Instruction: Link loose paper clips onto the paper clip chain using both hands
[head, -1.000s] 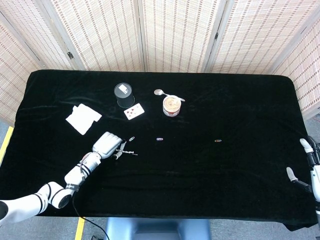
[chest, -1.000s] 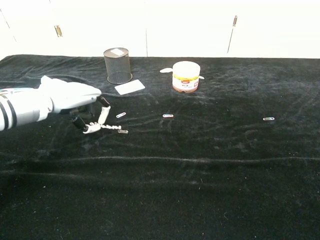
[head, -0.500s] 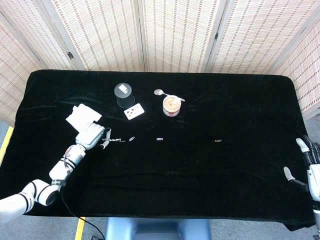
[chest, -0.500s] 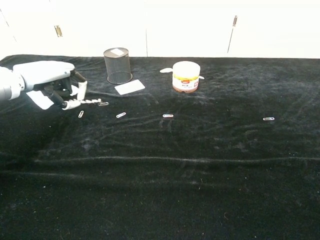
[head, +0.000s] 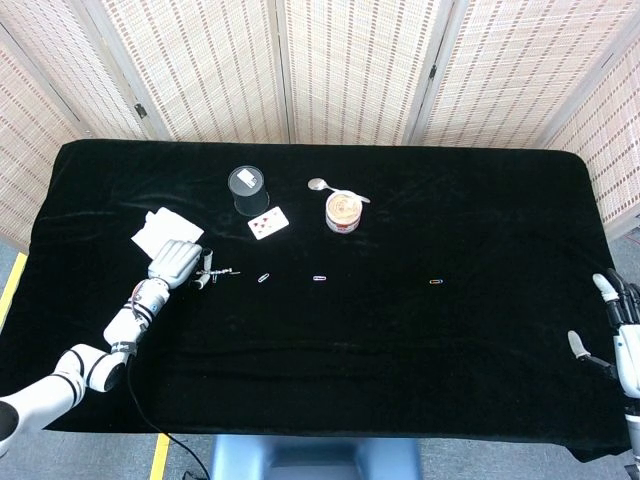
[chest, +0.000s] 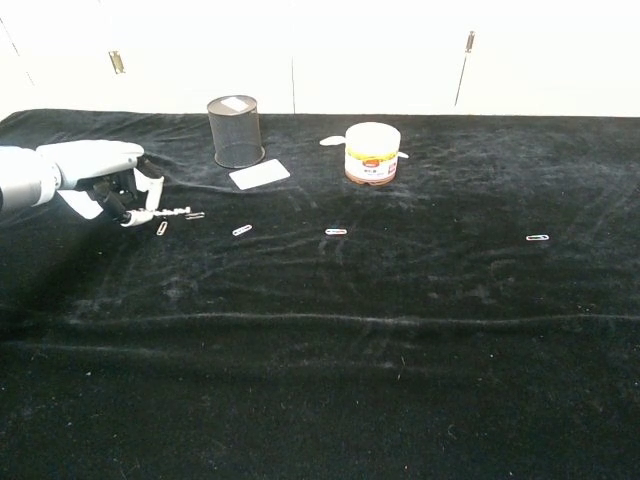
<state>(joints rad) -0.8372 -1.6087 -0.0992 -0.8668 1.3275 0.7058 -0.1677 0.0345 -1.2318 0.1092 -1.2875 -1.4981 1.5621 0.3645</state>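
Note:
My left hand (head: 176, 262) (chest: 104, 172) pinches one end of the short paper clip chain (head: 219, 273) (chest: 178, 213) at the table's left side; the chain trails right from the fingers onto the black cloth. A loose clip (chest: 162, 228) lies just below the chain. More loose clips lie to the right: one nearby (head: 264, 277) (chest: 242, 230), one in the middle (head: 320, 278) (chest: 336, 232), and one far right (head: 436, 282) (chest: 537, 238). My right hand (head: 618, 336) hangs at the table's right edge with fingers apart, holding nothing, seen only in the head view.
A black mesh cup (head: 248, 190) (chest: 235, 131), a playing card (head: 268, 223) (chest: 259, 175), a jar (head: 343, 211) (chest: 372, 153) and a spoon (head: 325, 186) stand at the back. A white napkin (head: 158, 230) lies beside my left hand.
My left hand has carried the chain leftward and away from the front edge, past one loose clip, to beside the napkin. The right hand has barely shifted.

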